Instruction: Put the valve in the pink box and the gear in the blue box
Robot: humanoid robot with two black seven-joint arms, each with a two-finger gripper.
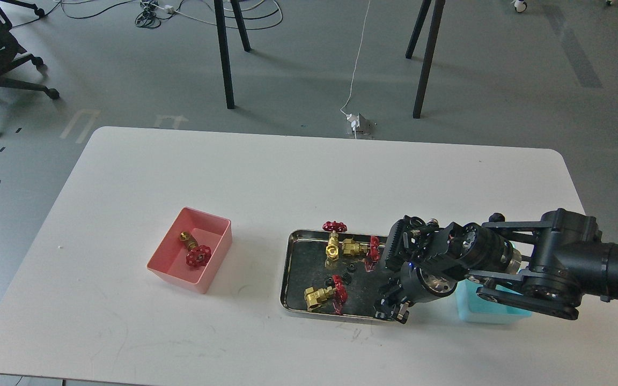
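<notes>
Single head view, taken from the robot's own head, facing forward and steeply down. The white desk (309, 177) fills the middle and lower field at moderate range; grey floor (309, 69) with chair and stand legs occupies the far upper band. The right arm (582, 262) enters from the right edge. No second view shares the scene.

Valve (194, 250) in pink box (172, 268); tray (287, 279) between boxes; blue box (488, 312) right.
</notes>
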